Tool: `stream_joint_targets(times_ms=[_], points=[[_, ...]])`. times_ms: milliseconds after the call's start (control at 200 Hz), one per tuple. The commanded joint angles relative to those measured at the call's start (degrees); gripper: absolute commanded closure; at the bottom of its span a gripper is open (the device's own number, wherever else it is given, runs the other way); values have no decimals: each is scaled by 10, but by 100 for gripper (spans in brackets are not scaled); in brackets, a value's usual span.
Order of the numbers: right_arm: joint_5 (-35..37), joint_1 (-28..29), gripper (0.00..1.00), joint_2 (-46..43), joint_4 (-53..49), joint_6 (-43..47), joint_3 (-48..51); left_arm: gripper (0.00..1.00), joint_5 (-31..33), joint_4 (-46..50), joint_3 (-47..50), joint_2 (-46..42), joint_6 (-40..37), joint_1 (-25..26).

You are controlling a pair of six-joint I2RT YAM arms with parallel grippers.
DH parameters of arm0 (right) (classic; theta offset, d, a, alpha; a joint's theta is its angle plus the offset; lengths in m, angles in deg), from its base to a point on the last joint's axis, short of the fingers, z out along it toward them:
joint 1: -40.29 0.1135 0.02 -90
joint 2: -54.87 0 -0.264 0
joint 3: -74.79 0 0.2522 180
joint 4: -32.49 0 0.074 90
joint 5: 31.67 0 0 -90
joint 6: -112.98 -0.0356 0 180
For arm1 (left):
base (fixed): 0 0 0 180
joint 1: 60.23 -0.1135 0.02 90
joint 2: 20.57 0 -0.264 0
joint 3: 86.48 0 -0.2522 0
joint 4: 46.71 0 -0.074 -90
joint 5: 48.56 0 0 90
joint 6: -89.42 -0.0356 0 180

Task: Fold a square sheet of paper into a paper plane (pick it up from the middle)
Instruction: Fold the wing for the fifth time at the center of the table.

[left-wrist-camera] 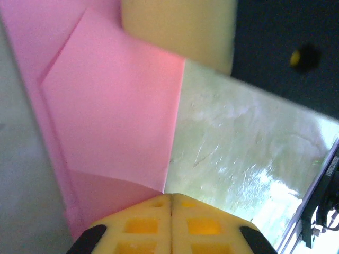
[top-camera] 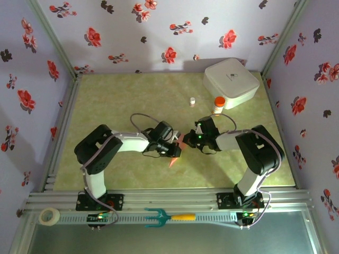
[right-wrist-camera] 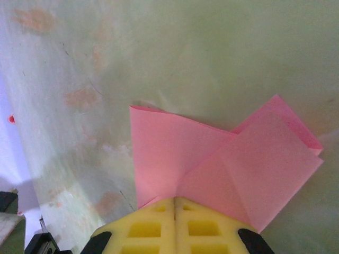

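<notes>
Nearest the lens in the left wrist view is the left gripper [left-wrist-camera: 170, 197]. Its yellow jaws are pressed flush, and the salmon-pink sheet of paper [left-wrist-camera: 114, 121] passes beneath the left one, beside the seam, so we read them as pressing on the paper, not clamping it. The right wrist view differs: the right gripper [right-wrist-camera: 175, 200] is closed tight, pinching the sheet where a crease meets its tips, with one flap folded over on the diagonal. From above, the paper sits between the two grippers, mid-table [top-camera: 132, 95], well apart from the white box [top-camera: 231, 82]. We cannot tell whether it lies flat or is lifted. We judge it very light and thin, limp away from the creases and stiffer along them, and easily torn by opposing pulls. It is best held at the folded edges, with both pinches moving together.
</notes>
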Motion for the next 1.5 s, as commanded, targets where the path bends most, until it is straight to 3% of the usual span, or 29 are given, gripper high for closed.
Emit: stream_joint_targets(times_ms=[0, 270, 500, 675, 1270, 1495], points=[[38, -3, 98, 17, -44, 2, 17, 91, 7, 66, 26, -32, -14, 8], [40, -3, 98, 11, -50, 3, 17, 88, 1, 61, 9, -91, -16, 12], [42, -3, 98, 9, -50, 2, 18, 86, -32, 56, -10, -45, -24, 20], [44, -3, 98, 8, -50, 3, 22, 86, -13, 53, -3, -11, -32, 21], [49, -3, 99, 4, -55, 6, 28, 89, 13, 65, 100, -88, -13, 22], [48, -3, 99, 4, -56, 6, 25, 97, 36, 71, 165, -122, 4, 30]])
